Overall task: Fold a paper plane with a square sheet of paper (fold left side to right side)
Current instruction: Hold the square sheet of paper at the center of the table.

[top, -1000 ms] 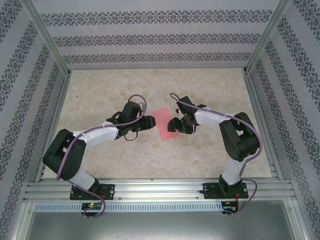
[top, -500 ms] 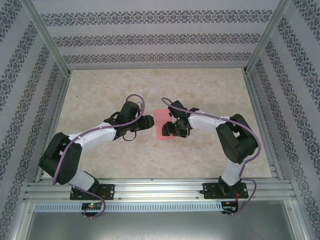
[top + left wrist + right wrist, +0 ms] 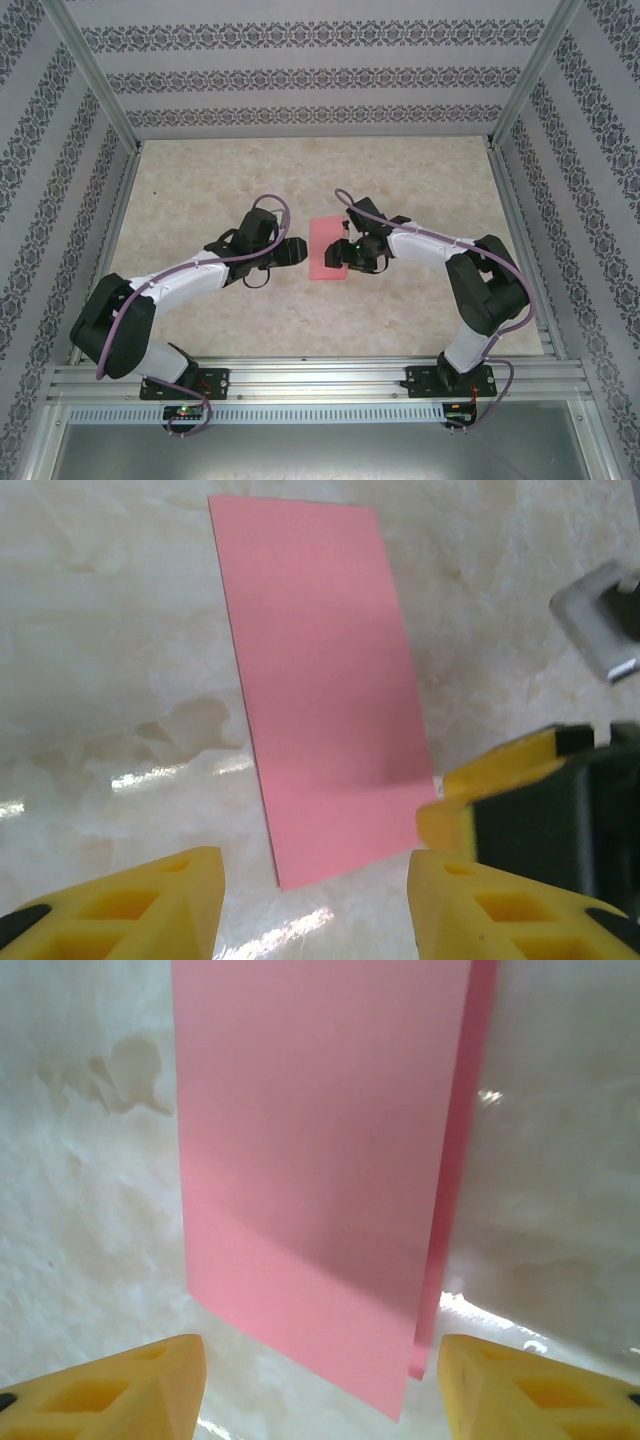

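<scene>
Two paper (image 3: pixel 310 1160) layers (offset) from right wrist.

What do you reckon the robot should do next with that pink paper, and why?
Probably lower the right gripper and press the square sheet of paper flat. It already lies doubled on the table, but a strip of its lower layer peeks past the upper one. The gripper's jaws stand open just above, holding nothing.
</scene>
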### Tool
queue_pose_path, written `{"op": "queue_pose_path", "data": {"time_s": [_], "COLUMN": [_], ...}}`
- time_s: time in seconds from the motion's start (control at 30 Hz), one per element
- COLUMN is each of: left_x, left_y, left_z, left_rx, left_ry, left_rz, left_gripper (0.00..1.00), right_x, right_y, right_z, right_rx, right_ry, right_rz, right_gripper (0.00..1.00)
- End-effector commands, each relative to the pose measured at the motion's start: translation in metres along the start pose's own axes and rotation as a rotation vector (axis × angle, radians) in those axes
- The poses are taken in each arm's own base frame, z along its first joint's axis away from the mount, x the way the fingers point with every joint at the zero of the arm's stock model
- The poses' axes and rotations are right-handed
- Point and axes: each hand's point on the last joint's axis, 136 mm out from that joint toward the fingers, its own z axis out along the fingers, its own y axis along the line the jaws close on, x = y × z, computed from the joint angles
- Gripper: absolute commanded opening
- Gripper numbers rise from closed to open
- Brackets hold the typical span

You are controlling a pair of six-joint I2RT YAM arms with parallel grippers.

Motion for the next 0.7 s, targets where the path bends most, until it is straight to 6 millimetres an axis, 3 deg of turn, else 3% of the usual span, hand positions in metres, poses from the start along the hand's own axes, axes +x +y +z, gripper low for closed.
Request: {"op": "queue_pose_path", "data": {"time_s": [0.0,0.47,0.6,0.67], "left_x": [0.005,0.012,0.024,0.033], "left_y": [-0.006,-0.003,-0.01,-0.014], "left_z": [-0.003,-0.005,-0.004,0.001], "left_rx": [0.023,0.008,0.035,0.078], "left_ry": [-0.017,-0.013,0.017,0.048], "left_rz": [0.052,0.067,0.099,0.083], "left_gripper": [0.53,0.53,0.52,0.45], "right_x": [-0.003,-0.025,-0.024,-0.025], "right_y": [0.011,-0.004,-0.007,-0.009], "right_z": [0.003,0.006,0.009,0.008], "right_rx": [-0.101,-0.094,-0.088,-0.084], "right_ry": [-0.002,-0.025,-0.019,-0.026], "right_rz": [0.026,0.07,0.077,0.079], "right_gripper": [0.64,0.7,0.71,0.71]}}
